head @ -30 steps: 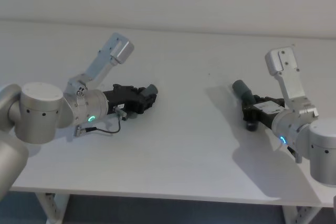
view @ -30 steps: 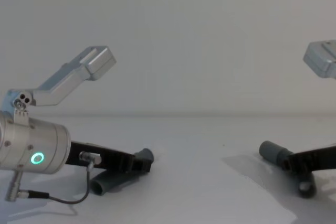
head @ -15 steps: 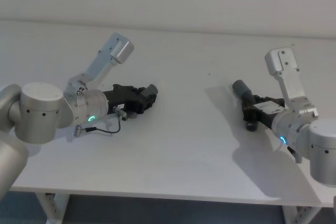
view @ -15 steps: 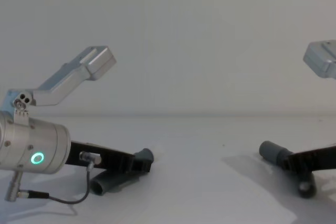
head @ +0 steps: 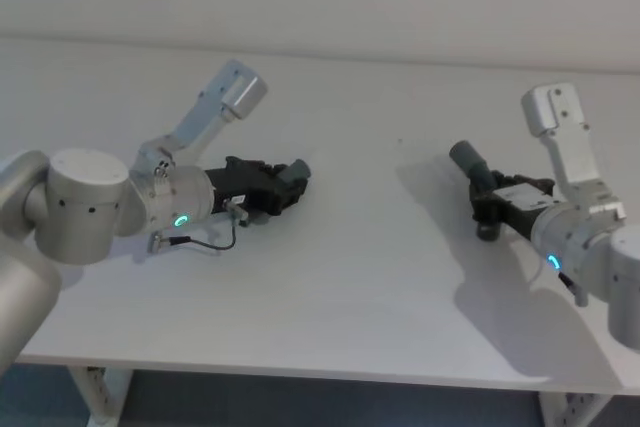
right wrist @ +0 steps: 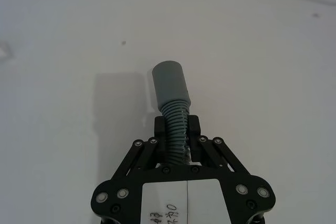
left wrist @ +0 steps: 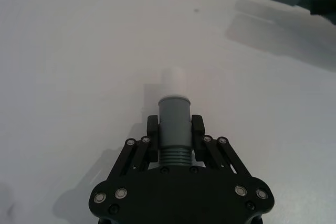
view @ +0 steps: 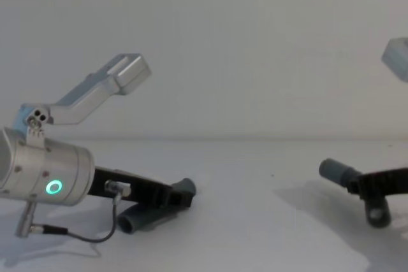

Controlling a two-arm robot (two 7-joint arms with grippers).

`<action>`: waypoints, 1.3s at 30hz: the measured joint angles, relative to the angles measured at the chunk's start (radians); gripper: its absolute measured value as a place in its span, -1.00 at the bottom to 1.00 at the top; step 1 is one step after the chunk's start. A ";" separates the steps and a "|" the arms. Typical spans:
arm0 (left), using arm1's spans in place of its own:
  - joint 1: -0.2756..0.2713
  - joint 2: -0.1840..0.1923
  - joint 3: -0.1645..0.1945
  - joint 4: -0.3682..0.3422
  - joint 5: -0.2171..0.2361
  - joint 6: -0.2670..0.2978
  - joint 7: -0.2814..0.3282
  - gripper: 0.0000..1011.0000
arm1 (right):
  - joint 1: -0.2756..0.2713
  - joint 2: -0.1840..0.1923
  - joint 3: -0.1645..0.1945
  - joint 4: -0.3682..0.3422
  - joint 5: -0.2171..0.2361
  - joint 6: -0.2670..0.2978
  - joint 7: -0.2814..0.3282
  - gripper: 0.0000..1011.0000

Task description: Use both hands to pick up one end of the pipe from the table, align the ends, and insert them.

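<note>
The grey pipe piece (left wrist: 174,114) with a white tip (left wrist: 174,80) is clamped in the left pincer (left wrist: 175,129), the ribbed wide-collared piece (right wrist: 169,87) in the right pincer (right wrist: 177,127), well apart.

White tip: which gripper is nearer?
Left. The left gripper holds the white-tipped piece, just behind the white tip; the right gripper holds the collar piece across the table.

Across the table (head: 350,277), the narrow-tipped pipe piece (head: 295,173) is at nine o'clock, the collared pipe piece (head: 465,157) at three o'clock, well apart.
</note>
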 joint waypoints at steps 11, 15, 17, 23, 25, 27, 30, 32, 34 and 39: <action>-0.091 0.016 0.058 0.020 0.033 -0.050 -0.089 -0.31 | -0.017 0.043 0.060 -0.060 0.043 -0.062 0.074 -0.53; -0.127 0.025 0.080 0.021 0.044 -0.067 -0.127 -0.31 | -0.018 0.065 0.073 -0.074 0.060 -0.082 0.113 -0.53; -0.149 0.032 0.094 0.021 0.050 -0.076 -0.151 -0.31 | -0.018 0.082 0.079 -0.080 0.071 -0.096 0.141 -0.53; -0.201 0.052 0.130 0.021 0.062 -0.098 -0.225 -0.31 | -0.016 0.129 0.086 -0.088 0.096 -0.138 0.222 -0.53; -0.213 0.057 0.140 0.021 0.064 -0.102 -0.248 -0.31 | -0.015 0.144 0.087 -0.088 0.100 -0.149 0.242 -0.53; -0.239 0.069 0.159 0.019 0.067 -0.107 -0.290 -0.31 | -0.013 0.163 0.087 -0.088 0.107 -0.170 0.275 -0.53; -0.263 0.080 0.178 0.018 0.069 -0.109 -0.335 -0.31 | -0.010 0.188 0.085 -0.087 0.114 -0.196 0.317 -0.53; -0.274 0.085 0.187 0.017 0.070 -0.108 -0.356 -0.31 | -0.008 0.204 0.082 -0.085 0.118 -0.210 0.337 -0.53; -0.291 0.093 0.200 0.016 0.071 -0.108 -0.387 -0.31 | -0.005 0.226 0.078 -0.081 0.122 -0.233 0.371 -0.53; -0.321 0.102 0.222 0.016 0.071 -0.108 -0.435 -0.31 | 0.001 0.268 0.068 -0.071 0.128 -0.281 0.438 -0.53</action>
